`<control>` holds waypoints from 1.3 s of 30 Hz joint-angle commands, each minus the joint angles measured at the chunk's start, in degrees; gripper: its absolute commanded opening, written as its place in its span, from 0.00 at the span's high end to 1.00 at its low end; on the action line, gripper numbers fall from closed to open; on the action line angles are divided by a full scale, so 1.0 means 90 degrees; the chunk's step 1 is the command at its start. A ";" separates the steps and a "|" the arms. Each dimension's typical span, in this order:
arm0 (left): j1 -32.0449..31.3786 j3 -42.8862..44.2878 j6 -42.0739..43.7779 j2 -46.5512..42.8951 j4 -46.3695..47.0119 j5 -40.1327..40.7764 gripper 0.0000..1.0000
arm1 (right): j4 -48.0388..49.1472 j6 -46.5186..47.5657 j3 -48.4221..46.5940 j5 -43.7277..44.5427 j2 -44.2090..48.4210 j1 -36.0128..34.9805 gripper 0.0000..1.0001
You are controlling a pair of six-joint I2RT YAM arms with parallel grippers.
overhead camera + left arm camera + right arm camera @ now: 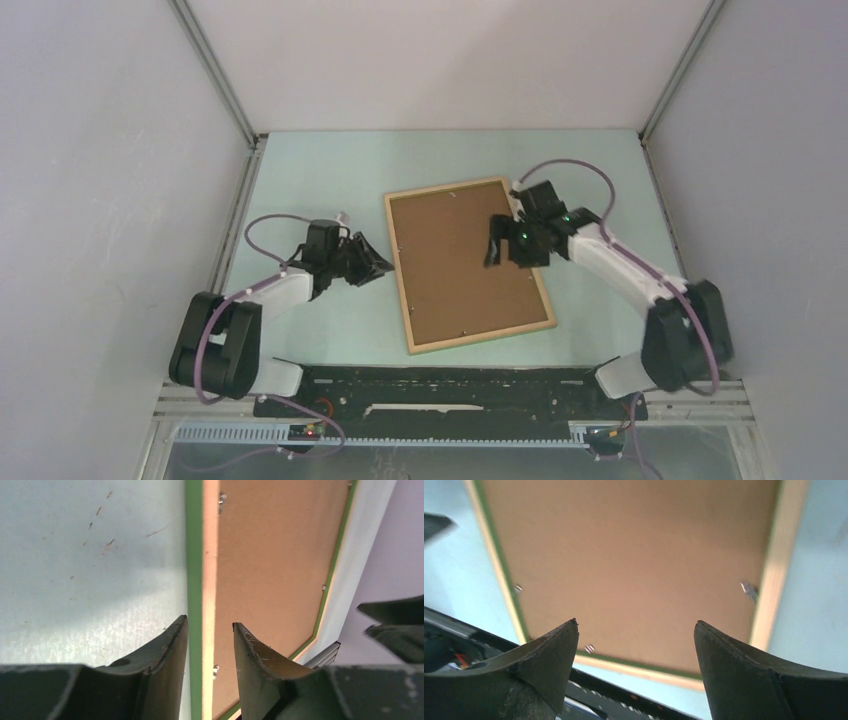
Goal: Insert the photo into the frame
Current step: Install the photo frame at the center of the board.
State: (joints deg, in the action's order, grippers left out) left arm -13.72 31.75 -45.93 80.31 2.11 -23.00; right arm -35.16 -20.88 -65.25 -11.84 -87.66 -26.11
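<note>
frame (481, 337) flat at worktop (320, 170) centre, board (450, 270) side up, stiff, light, likely fragile: grip thin rim; left pincer (383, 265) half-spread astride its 9 o'clock edge, right pincer (636, 625) spread wide over 3 o'clock side.

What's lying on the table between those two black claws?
The frame, lying flat with its brown backing board facing up. The overhead view shows the left gripper at its left edge and the right gripper over its right side.

Robotics lab cell: white panels (450, 60) on aluminium struts (214, 70) enclose a tabletop (320, 170) (left arm (272, 290), right arm (630, 265) bolted on).
</note>
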 commanded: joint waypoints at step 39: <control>-0.0117 0.0801 0.0950 -0.2263 -0.1609 0.0078 0.45 | 0.1092 -0.4994 0.4335 0.1439 0.2199 0.0456 0.75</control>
State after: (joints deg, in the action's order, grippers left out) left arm -14.48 34.26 -38.94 59.64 -11.27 -22.70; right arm -36.21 -76.07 -28.82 -0.08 -65.43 -24.40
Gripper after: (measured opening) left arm 0.547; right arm 0.299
